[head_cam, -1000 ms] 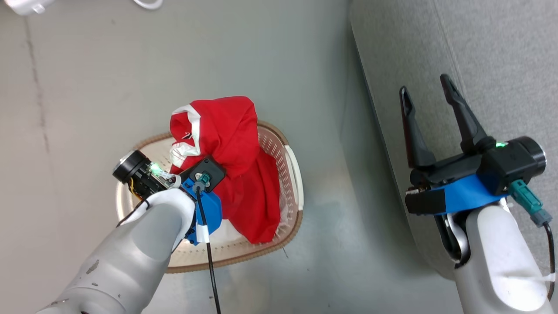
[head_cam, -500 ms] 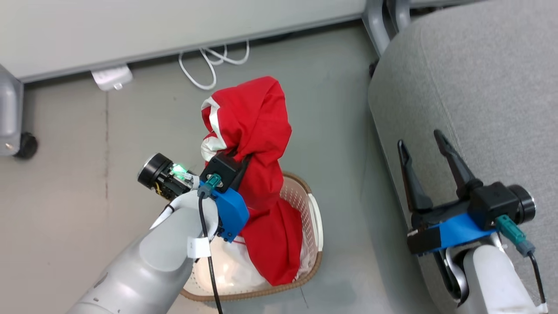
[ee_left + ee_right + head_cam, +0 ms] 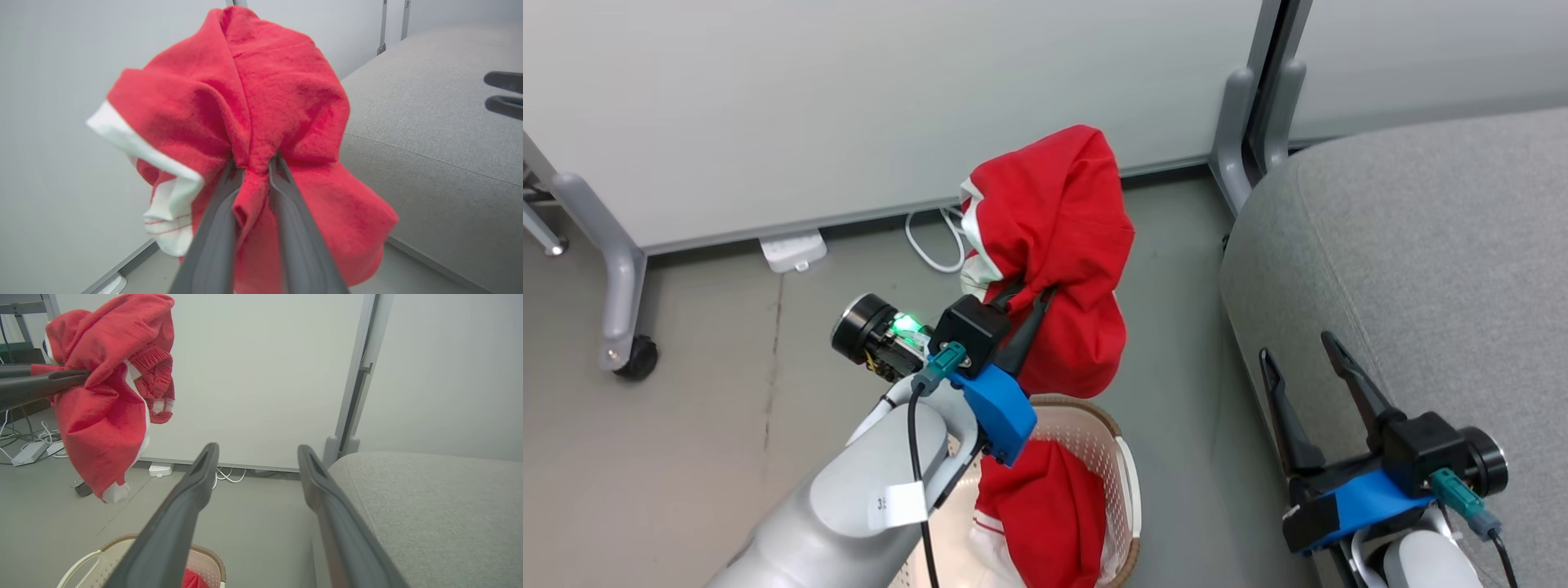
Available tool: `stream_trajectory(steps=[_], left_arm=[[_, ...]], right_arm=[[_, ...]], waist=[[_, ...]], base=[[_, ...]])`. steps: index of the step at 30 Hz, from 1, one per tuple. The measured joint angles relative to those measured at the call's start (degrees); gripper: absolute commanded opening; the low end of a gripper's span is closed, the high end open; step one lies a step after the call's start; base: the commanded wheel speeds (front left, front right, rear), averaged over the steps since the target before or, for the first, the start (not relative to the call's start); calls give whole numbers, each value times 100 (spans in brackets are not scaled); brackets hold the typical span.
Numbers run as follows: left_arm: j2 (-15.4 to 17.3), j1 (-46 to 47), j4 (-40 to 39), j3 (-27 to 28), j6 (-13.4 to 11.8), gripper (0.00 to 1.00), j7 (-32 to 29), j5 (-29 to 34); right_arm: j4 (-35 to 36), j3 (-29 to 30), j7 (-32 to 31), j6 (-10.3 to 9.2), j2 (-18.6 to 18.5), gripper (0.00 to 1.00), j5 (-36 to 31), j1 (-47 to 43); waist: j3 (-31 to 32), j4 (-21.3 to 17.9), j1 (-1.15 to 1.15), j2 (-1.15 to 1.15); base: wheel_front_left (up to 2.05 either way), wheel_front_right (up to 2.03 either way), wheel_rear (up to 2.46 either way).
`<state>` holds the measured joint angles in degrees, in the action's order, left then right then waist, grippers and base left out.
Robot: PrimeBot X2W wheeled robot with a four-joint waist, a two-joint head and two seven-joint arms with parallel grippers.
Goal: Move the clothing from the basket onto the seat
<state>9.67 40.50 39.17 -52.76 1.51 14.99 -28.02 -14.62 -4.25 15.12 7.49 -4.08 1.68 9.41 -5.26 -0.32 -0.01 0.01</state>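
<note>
A large grey seat (image 3: 1421, 269) lies at 3 o'clock, the basket (image 3: 1129, 482) stands on the floor (image 3: 727, 425) at 6 o'clock with one red garment (image 3: 1045, 514) inside, and above it a second red garment (image 3: 1062, 237) hangs in mid-air — pinched tight by the left gripper (image 3: 1027, 294) — while the right gripper (image 3: 1294, 344) at 4 o'clock spreads its fingers wide.

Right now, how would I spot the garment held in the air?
Left of the big grey seat stands a white basket. Above it hangs a red garment, pinched in the left gripper. The other red garment lies inside the basket.
</note>
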Motion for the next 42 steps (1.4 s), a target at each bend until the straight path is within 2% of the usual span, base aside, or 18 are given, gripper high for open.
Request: stream_trajectory(steps=[13, 24, 29, 42], left_arm=[[-46, -159, -376, 45, 2, 0, 1, -4], [-43, -155, -446, 0, -19, 0, -2, -21], [-74, -88, -475, -32, -18, 0, -11, -20], [-227, 64, -542, -147, 2, 0, -10, 30]], right_arm=[[-42, -213, 0, 0, 34, 100, 89, -297], [-107, -996, 0, 0, -37, 100, 370, -257], [-301, -1465, 0, 0, -125, 100, 597, 19], [-1077, -2176, 0, 0, -149, 100, 1211, 865]], waist=[[487, 135, 0, 0], [430, 203, 0, 0], [332, 274, 1, 0], [120, 530, 1, 0]], base=[[0, 0, 0], [0, 0, 0], [0, 0, 0], [0, 0, 0]])
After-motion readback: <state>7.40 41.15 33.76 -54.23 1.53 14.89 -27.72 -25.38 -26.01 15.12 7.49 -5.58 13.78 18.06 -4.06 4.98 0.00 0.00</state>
